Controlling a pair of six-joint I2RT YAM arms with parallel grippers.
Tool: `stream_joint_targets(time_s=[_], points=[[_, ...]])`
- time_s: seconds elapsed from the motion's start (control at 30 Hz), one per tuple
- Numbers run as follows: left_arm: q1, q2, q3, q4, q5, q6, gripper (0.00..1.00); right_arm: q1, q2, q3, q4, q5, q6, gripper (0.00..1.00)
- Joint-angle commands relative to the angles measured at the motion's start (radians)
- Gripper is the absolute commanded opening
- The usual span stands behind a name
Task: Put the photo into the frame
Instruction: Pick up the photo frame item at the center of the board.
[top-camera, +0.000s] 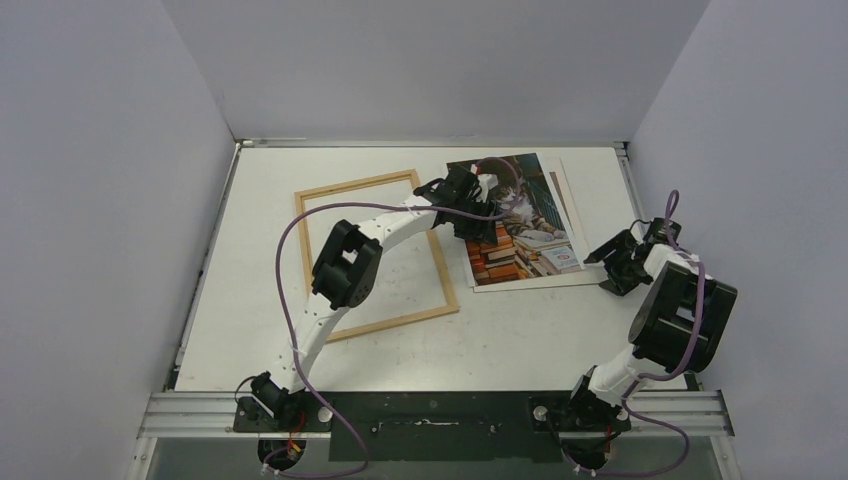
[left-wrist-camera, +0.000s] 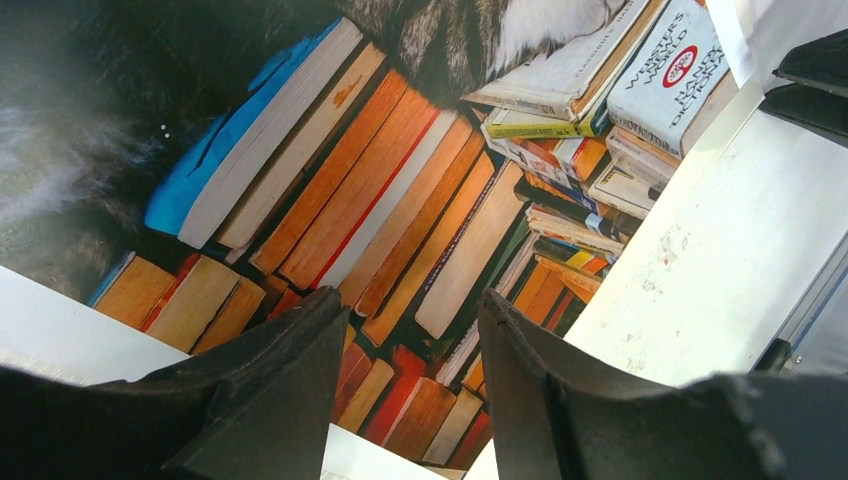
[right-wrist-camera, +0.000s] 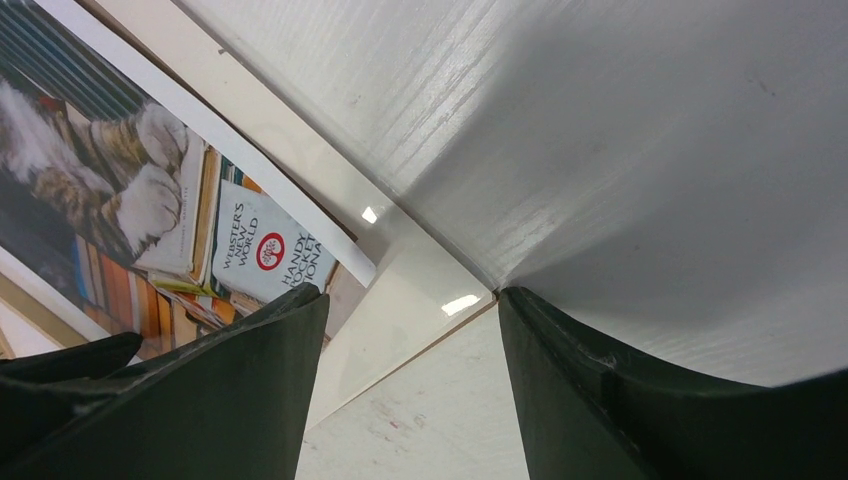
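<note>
The photo (top-camera: 530, 235), a tabby cat on stacked books with a white border, lies flat at the table's right centre. My left gripper (top-camera: 478, 232) hovers over its lower left part. In the left wrist view the left gripper (left-wrist-camera: 405, 305) stands open over the printed books of the photo (left-wrist-camera: 400, 200), with nothing between its fingers. The light-wood frame (top-camera: 390, 324) lies to the photo's left, partly under the left arm. My right gripper (top-camera: 600, 272) sits just off the photo's lower right corner. It (right-wrist-camera: 412, 300) is open too, with the photo (right-wrist-camera: 150, 220) to its left.
A glossy pale sheet with a brown edge (right-wrist-camera: 410, 290) lies under the photo, and its corner points between the right fingers. The same sheet (top-camera: 567, 195) sticks out on the photo's right side. The white table (top-camera: 560, 330) is walled on three sides.
</note>
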Motion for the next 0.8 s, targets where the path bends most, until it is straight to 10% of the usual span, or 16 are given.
stream_joint_targets(time_s=[0.0,0.77], points=[[-0.005,0.08,-0.008,-0.139,-0.091,0.048,0.5,0.009,0.023,0.009,-0.061,0.127,-0.057,0.65],[-0.005,0.092,-0.009,-0.152,-0.098,0.051,0.5,0.032,0.052,-0.029,0.077,-0.008,-0.046,0.63]])
